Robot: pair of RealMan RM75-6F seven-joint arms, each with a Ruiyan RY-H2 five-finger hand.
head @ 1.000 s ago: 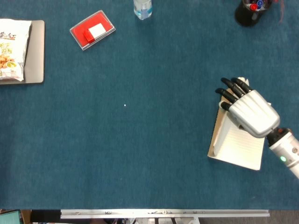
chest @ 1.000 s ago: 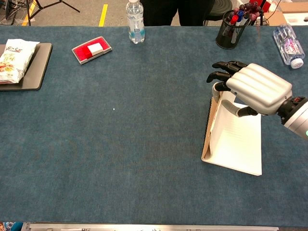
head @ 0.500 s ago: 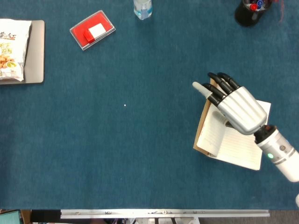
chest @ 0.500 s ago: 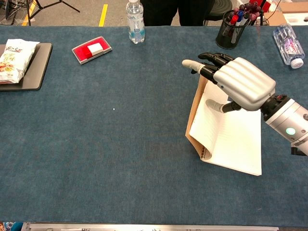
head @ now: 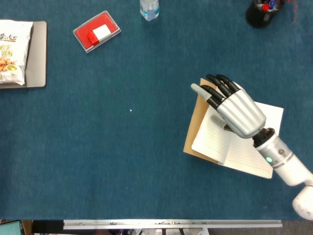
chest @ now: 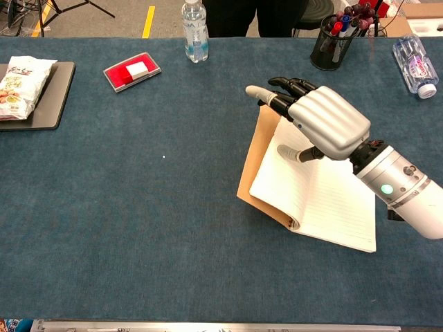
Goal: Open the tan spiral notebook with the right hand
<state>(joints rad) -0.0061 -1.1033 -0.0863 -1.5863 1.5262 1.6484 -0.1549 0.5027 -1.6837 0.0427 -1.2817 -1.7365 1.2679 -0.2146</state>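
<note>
Notebook (chest: 325, 204), cover half-raised (lined page exposed): cover to be swept flat toward 9 o'clock by right hand (chest: 325, 124), fingers extended, nothing gripped.

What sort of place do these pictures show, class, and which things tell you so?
Probably an office or lab work table: blue felt tabletop, a tan spiral notebook being opened by the right robot hand, and a black pen holder full of markers.

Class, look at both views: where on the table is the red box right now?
The red box lies near the table's far edge on the left side in both views, between the snack bag on its dark tray and the water bottle.
</note>
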